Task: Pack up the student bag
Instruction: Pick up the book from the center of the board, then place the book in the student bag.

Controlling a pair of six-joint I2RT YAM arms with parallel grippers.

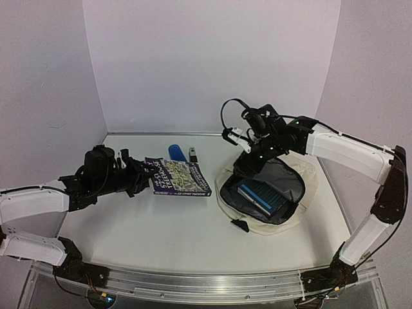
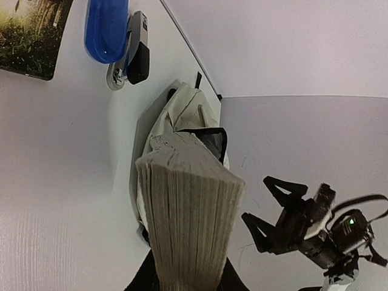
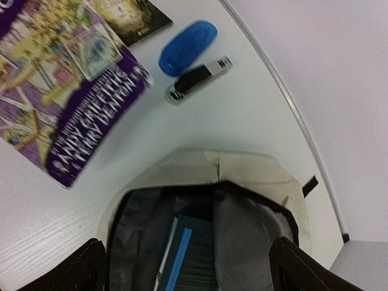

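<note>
Holding the purple book (image 1: pixel 180 178) ready for the student bag (image 1: pixel 267 227).
Our left claw (image 1: pixel 143 178) is clamped on the purple book's edge. Our right claw (image 3: pixel 194 270) hangs wide apart over the open student bag, on the right of the tabletop (image 1: pixel 161 225). Next, we think, the purple book must slide in beside the blue book (image 1: pixel 262 196).

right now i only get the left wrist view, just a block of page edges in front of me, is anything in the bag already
observer: yes, a blue book lies flat inside the student bag.
operator: which book am i holding
observer: the purple book. The left gripper clamps it by the edge nearest that arm, cover facing up.
operator: is there room beside the blue one
observer: probably. In the top view the bag's mouth gapes upward, and bare dark lining shows to the right of the blue book.
</note>
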